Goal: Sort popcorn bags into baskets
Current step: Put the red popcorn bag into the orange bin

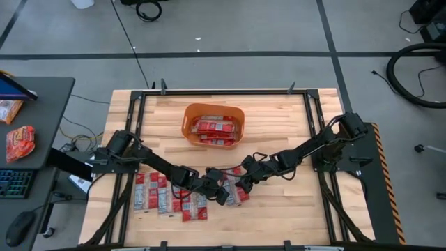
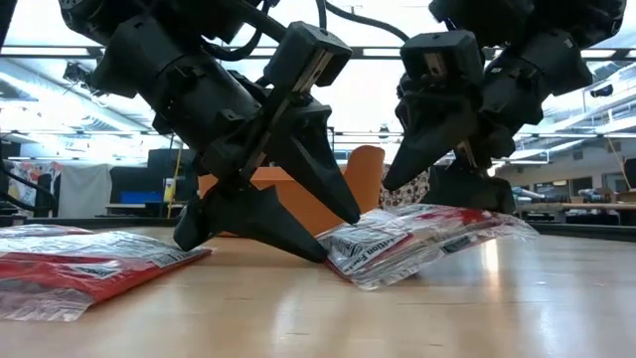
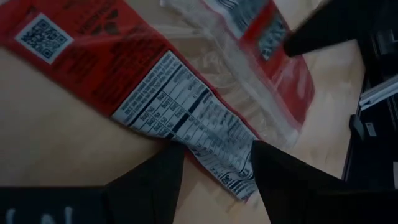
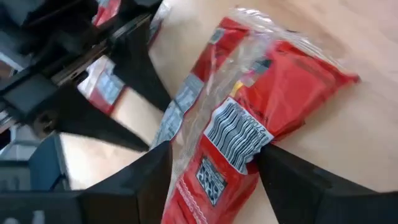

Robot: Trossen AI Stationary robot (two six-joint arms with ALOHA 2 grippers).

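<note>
Both grippers are meeting at lower centre of the high view. The right gripper is straddling a popcorn bag lengthwise, jaws wide, unclosed; the left gripper is gaping over the same bag's label edge.

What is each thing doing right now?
Left end effector: open, tips down at a packet's edge.
Right end effector: open, astride the same packet.
Packet: on the table, one end lifted.
Tub: upright, packets inside.
Other packets: flat on the table.
</note>
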